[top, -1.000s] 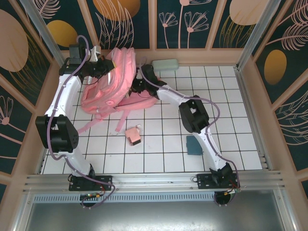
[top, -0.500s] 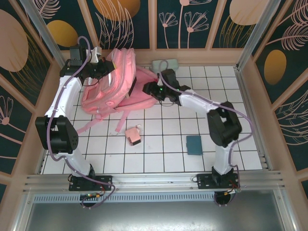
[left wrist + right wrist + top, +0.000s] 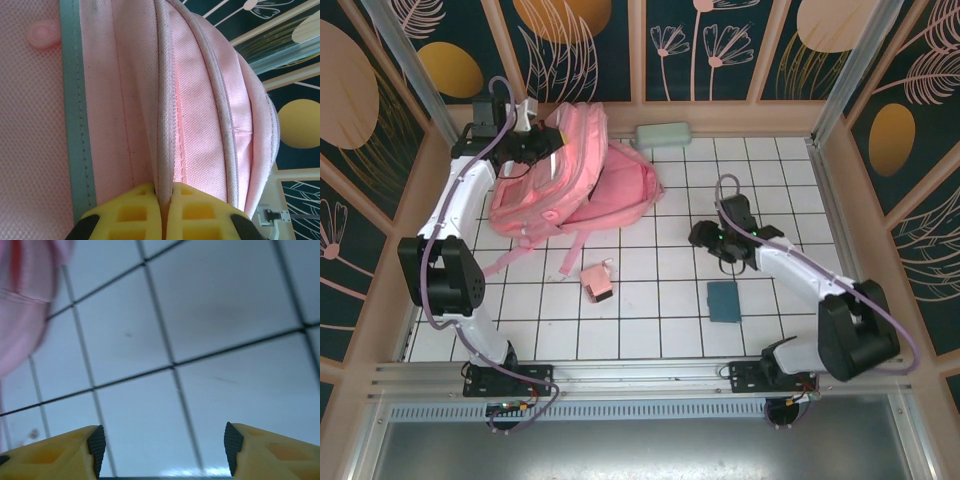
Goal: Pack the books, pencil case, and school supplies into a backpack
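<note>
The backpack (image 3: 590, 185) is big, pink and floppy. It lies slumped near the far left corner of the bench (image 3: 780, 180), and its long straps trail toward the middle. It is soft cloth, so I think it will sag and fold when lifted. Its mouth will likely flop shut unless something holds it up. A thick seam or the rim of the opening looks like the best place to grab, not the thin mesh. The left tool (image 3: 164, 192) is pressed together on a fold like that, pinching the pink cloth.

The little pink box (image 3: 597, 281) sits near the middle, just past the strap ends. It looks light and easy to nip by its sides. The mint-green case (image 3: 663, 133) rests against the far edge. The teal pad (image 3: 724, 300) lies flat toward the near edge, so it may be tricky to lift. The right tool (image 3: 705, 238) hangs over bare tiles just beyond the pad, spread wide and holding nothing.
</note>
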Controlling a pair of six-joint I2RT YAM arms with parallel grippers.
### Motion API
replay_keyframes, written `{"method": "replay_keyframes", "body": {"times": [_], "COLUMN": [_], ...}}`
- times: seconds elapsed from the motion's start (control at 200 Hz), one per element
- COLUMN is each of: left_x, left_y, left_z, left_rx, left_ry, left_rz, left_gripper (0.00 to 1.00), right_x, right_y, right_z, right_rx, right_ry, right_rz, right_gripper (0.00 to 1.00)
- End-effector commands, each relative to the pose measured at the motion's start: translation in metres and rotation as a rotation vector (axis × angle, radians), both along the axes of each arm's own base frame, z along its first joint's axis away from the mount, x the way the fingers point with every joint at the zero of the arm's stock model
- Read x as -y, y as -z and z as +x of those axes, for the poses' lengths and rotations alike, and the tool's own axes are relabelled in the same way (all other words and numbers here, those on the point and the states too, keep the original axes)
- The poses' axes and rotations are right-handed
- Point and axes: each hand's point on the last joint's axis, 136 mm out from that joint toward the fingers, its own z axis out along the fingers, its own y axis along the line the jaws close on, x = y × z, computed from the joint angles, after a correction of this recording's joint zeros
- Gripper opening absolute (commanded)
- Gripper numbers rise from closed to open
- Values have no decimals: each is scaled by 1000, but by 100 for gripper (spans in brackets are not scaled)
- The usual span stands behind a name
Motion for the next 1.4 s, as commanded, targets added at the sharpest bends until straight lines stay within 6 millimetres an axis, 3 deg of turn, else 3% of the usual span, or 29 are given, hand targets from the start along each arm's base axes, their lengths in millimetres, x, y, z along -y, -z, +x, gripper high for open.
{"method": "replay_keyframes", "body": {"times": [0.0, 0.15, 0.42, 0.63, 0.78, 0.996, 1.166, 1.266, 1.396], "left_x": [22, 23, 24, 24, 23, 25, 24, 25, 29], "left_y": [-39, -38, -33, -33, -31, -30, -32, -38, -49], "left_z": [3, 2, 3, 2, 2, 2, 0, -2, -6], "left_rx": [177, 178, 167, 164, 161, 159, 163, 171, 189], "left_ry": [97, 100, 98, 93, 92, 93, 93, 98, 119], "left_rz": [-36, -31, -31, -28, -25, -36, -30, -36, -71], "left_gripper": [0, 0, 0, 0, 0, 0, 0, 0, 0], "right_x": [35, 51, 57, 55, 42, 16, 4, -3, -16], "right_y": [19, 29, 56, 74, 80, 72, 68, 53, 18], "right_z": [-32, -59, -90, -108, -120, -114, -106, -91, -62], "right_rx": [-70, -103, -191, -260, -290, -245, -210, -155, -47], "right_ry": [33, 64, 123, 150, 104, 43, 29, 20, -1], "right_rz": [-92, -98, -47, -4, 60, 192, 240, 266, 315], "right_gripper": [66, 68, 71, 73, 72, 52, 17, 0, 0]}}
